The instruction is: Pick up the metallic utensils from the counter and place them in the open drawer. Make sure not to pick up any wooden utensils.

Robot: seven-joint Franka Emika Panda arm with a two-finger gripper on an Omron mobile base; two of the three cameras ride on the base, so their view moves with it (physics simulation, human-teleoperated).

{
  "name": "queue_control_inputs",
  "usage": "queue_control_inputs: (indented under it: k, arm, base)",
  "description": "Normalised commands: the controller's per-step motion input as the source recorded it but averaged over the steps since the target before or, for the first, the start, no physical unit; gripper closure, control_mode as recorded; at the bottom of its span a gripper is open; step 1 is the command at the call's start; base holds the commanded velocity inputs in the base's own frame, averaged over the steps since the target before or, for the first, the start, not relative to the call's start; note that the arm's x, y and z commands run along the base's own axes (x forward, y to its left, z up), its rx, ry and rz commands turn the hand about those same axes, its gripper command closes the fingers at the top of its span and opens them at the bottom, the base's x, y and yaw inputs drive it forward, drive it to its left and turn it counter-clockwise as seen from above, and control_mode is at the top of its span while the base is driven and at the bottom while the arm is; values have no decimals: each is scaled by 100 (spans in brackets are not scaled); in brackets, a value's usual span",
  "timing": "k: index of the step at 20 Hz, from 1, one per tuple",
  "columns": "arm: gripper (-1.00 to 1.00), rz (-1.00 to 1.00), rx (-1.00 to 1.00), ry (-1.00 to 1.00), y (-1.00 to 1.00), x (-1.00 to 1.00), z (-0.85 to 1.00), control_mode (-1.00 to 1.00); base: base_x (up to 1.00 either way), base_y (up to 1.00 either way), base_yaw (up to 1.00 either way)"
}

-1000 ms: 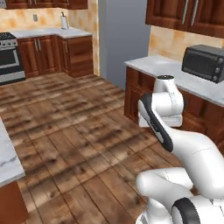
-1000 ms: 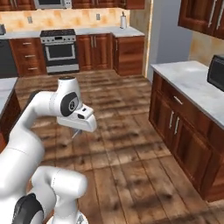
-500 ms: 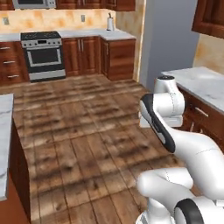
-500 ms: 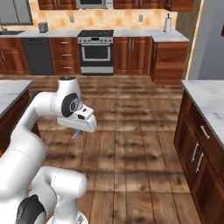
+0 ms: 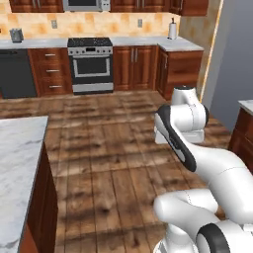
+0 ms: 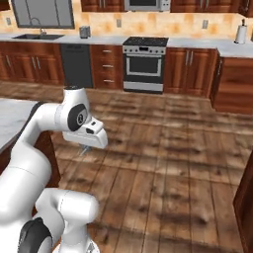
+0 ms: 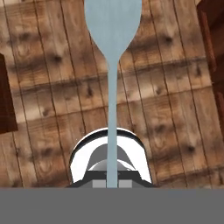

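1. The pincer [image 7: 112,183] is pinched on the stem of a silver-grey spoon [image 7: 112,52]; the stem runs straight out from between its tips and ends in a broad rounded bowl.
2. In the hand view the spoon hangs over the wooden plank floor [image 7: 52,87], touching nothing else.
3. In the right base view a small grey sliver shows under the white hand [image 6: 84,131], just beside the marble counter [image 6: 12,121], on its right.
4. In the left base view the counter [image 5: 17,173] lies at the left, well apart from the arm's folded wrist [image 5: 184,121].
5. Beyond the counter, against the far wall, stands a steel oven [image 5: 90,66] between reddish-brown cabinets [image 5: 136,66].
6. A paper towel roll [image 6: 240,33] stands on the far worktop, right of the oven.
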Motion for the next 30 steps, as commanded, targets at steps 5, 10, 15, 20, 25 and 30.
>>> queue_control_inputs:
  k: [5, 10, 15, 20, 25, 30]
  arm:
    - [100, 0, 0, 0, 0, 0, 0, 100]
    - [100, 0, 0, 0, 0, 0, 0, 100]
    - [100, 0, 0, 0, 0, 0, 0, 100]
    - [100, 0, 0, 0, 0, 0, 0, 100]
    - [100, 0, 0, 0, 0, 0, 0, 100]
    - [100, 0, 0, 0, 0, 0, 0, 100]
  base:
    - [100, -17, 30]
    - [100, -8, 38]
    - [100, -33, 45]
    - [100, -78, 50]
    - [100, -85, 55]
    - [100, -96, 40]
